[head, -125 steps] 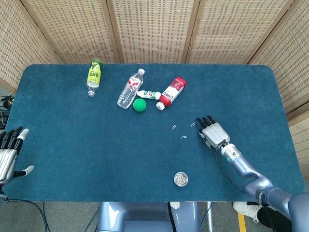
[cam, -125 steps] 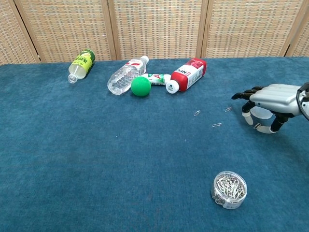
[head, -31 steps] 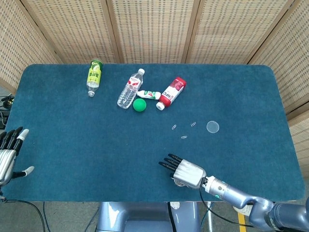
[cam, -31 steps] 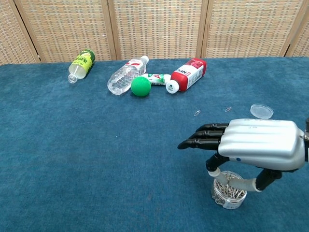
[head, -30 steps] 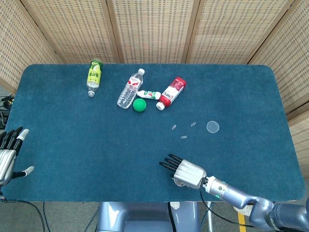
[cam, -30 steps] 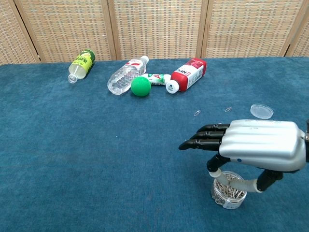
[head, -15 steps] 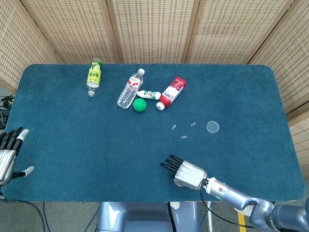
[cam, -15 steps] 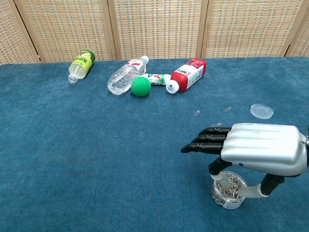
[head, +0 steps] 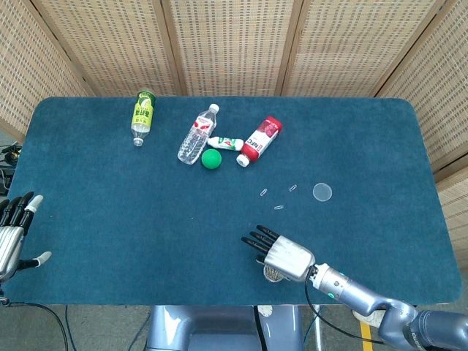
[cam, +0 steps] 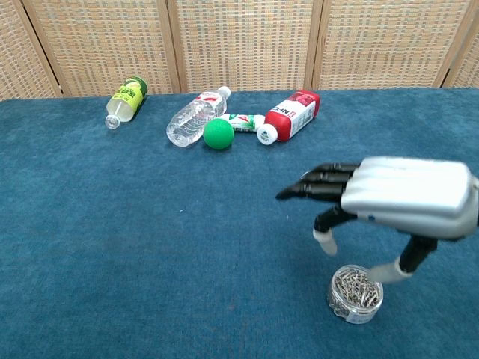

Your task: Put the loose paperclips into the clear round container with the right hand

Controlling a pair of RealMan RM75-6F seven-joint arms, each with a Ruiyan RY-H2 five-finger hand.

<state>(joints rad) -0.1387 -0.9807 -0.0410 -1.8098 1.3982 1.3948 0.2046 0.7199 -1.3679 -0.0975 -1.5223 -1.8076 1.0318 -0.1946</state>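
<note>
the right hand (cam: 389, 198) hovers just above the clear round container (cam: 355, 293), which stands upright near the front edge of the bench (head: 110, 219) and already holds a heap of paperclips. the fingers are spread and extended, the thumb hanging down toward the rim, and nothing shows between them, so i judge the hand released and empty, placed over the mouth so anything let go falls straight in. the container's lid (head: 322, 191) lies flat on the cloth well away, toward the far right, which leaves the mouth free. three loose paperclips (head: 278, 207) lie near the lid in the head view, apart from one another and not yet gathered; in the chest view the hand hides that patch. the left hand (head: 13, 232) rests at the bench's left edge, fingers apart, holding nothing, since the task is for the other one. a green ball (cam: 218, 133) and several bottles lie at the back, out of the way.
</note>
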